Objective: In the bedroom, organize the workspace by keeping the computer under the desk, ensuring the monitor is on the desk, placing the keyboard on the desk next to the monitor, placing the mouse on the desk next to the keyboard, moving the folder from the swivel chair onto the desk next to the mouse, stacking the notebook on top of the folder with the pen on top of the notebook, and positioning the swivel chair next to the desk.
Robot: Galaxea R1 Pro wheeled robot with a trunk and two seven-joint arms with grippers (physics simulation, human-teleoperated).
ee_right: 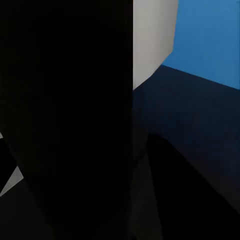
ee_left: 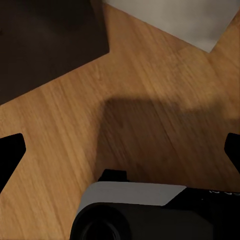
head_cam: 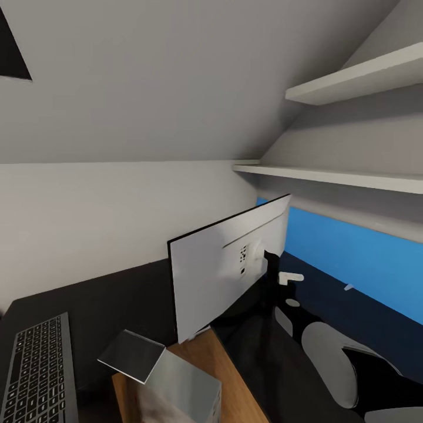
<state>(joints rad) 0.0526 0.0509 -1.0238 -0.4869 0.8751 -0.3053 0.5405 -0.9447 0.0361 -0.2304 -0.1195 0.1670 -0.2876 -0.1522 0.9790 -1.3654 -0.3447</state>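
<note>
- We see the back of the monitor [head_cam: 229, 264]. It stands upright and a bit tilted over the dark worktop [head_cam: 88, 299], and its long side runs from near us on the left to farther away on the right.
- Our right arm [head_cam: 329, 352] reaches toward the monitor's stand from the right. It looks like the nearer arm, so we think it is the one working on the monitor.
- In the right wrist view a big dark shape sits very close in front. We cannot tell if the right hand is open or closed, or if it holds the monitor.
- The keyboard [head_cam: 38, 376] lies flat on the worktop, left of the monitor, with its long side running away from us.
- The left hand's fingertips [ee_left: 10, 152] are spread wide over a wooden desk surface [ee_left: 150, 75]. It holds nothing.
</note>
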